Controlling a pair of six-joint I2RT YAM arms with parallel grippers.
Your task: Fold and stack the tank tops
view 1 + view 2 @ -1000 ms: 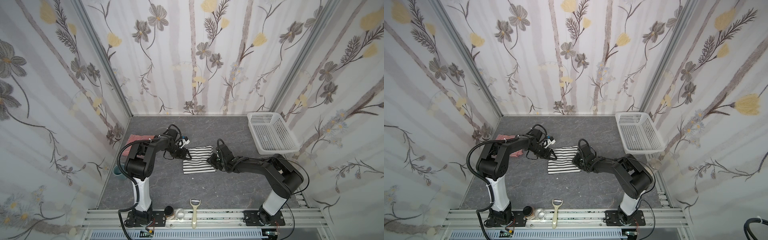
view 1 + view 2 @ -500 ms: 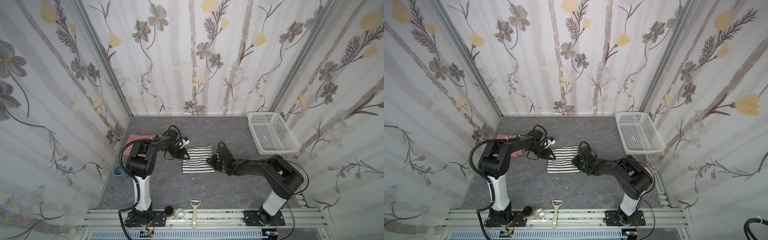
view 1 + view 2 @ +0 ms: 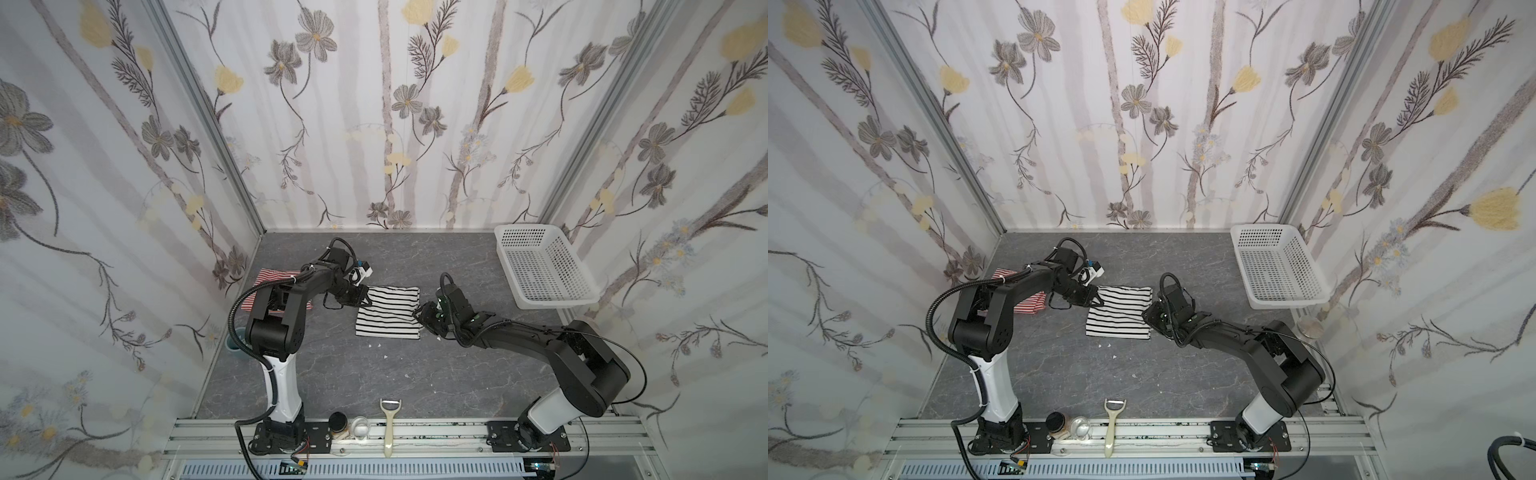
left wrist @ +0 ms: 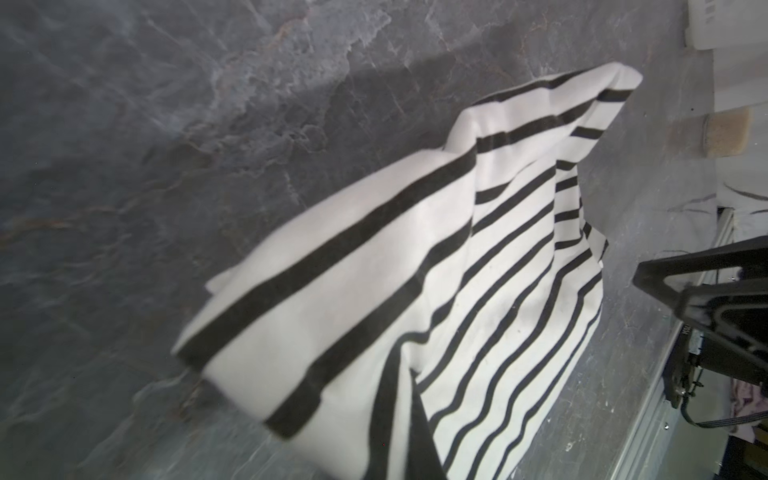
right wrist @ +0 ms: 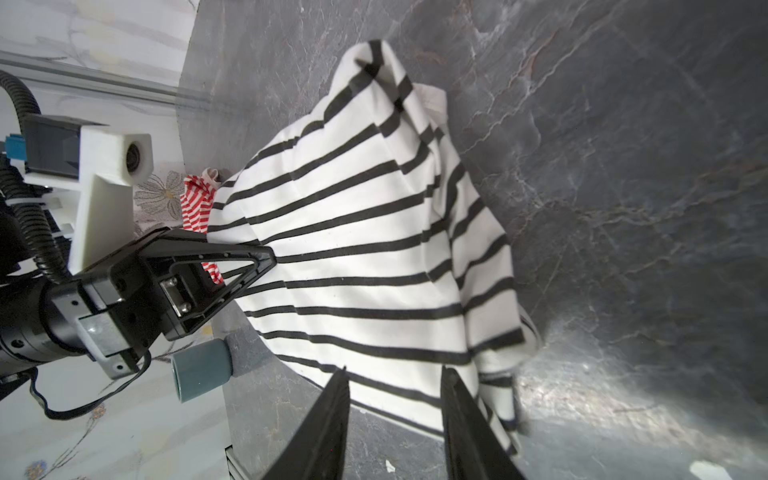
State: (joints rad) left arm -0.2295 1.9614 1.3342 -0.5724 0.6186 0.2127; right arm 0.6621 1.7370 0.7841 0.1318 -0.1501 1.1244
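1. Black left gripper (image 5: 266, 262) had clamped shut on an edge of the black-striped tank top (image 3: 388, 320) on the table (image 3: 374, 374).
2. Right gripper (image 5: 392, 374) stood part-open, straddling the opposite edge.
3. Red-striped tank top (image 3: 264, 277) stayed under the left arm.

Folded tank top (image 3: 388, 309) at centre, other tank top (image 3: 272, 277) left of it, basket (image 3: 544, 266) far right, peeler (image 3: 390, 424) on front rail (image 3: 436, 434).

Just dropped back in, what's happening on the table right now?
Both arms are at the black-striped tank top, which lies partly folded mid-table. The left gripper is shut on its left edge, bunching the cloth there. The right gripper sits at the opposite edge with its jaws apart. The red-and-white top lies by the left wall, not yet stacked.
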